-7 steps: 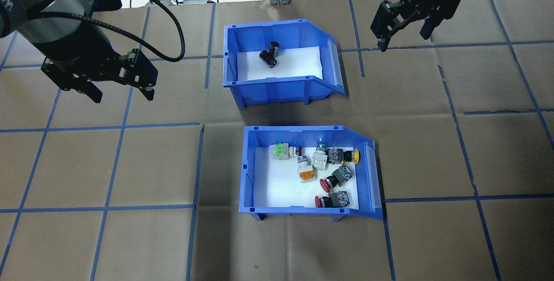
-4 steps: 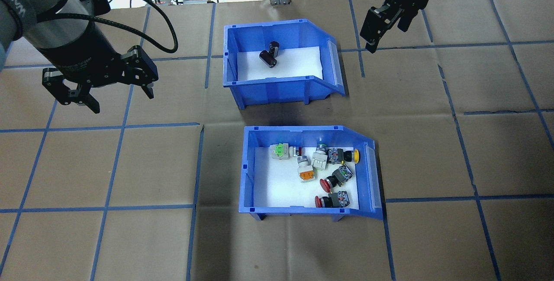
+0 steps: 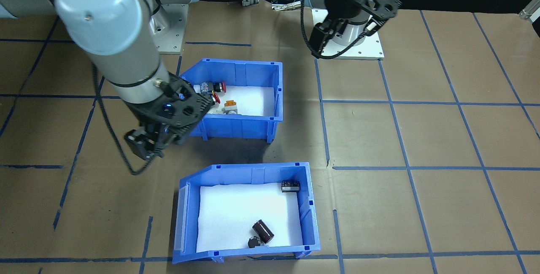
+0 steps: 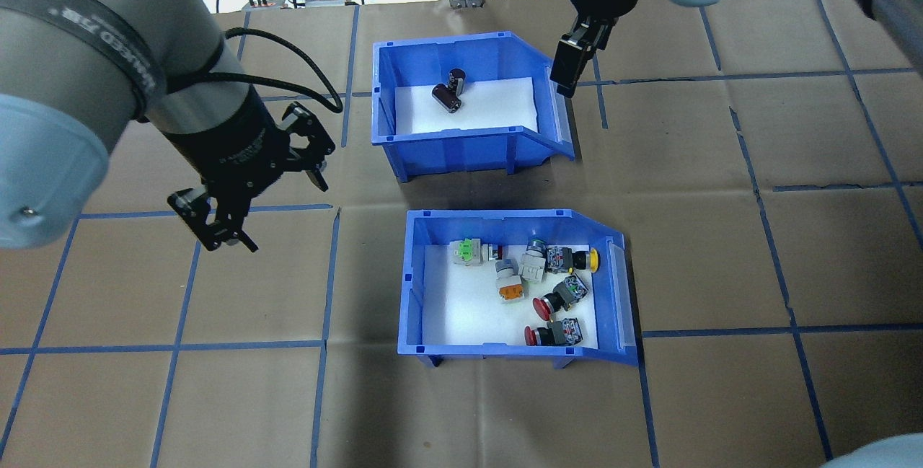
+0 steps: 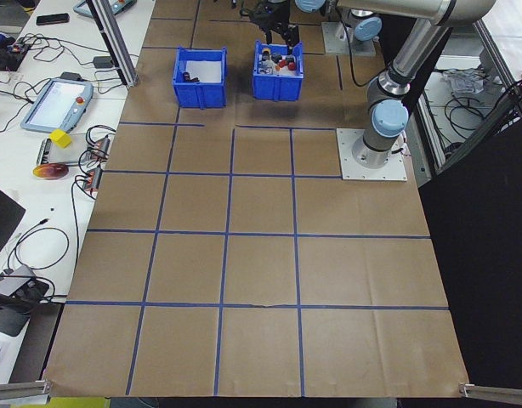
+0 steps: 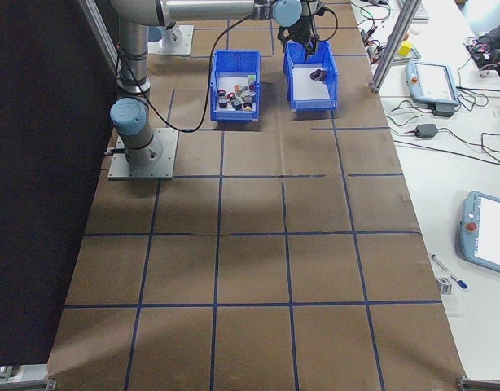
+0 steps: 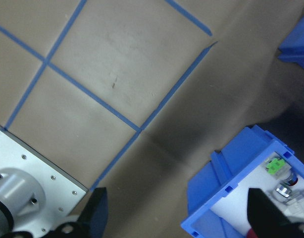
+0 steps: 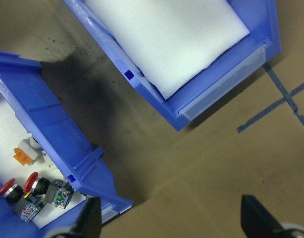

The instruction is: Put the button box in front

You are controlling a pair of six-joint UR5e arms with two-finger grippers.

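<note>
since the earlier frames both arms have swung inward: the left end effector now hangs lower and closer to the bins, and the right end effector has slid across to the angled open end of the capacitor bin. the button box has not shifted; it sits on the surface in the row nearer the robot, with the capacitor bin just beyond it and a narrow strip of paper between the 2. the left end effector stands wide open and empty, hovering off the box's closed end, to the robot's left of it and near. the box's long axis runs left to right, open end toward the right arm. the right end effector also looks open in its wrist view, empty. the left arm seems nearer; the capacitor bin blocks the forward path
</note>
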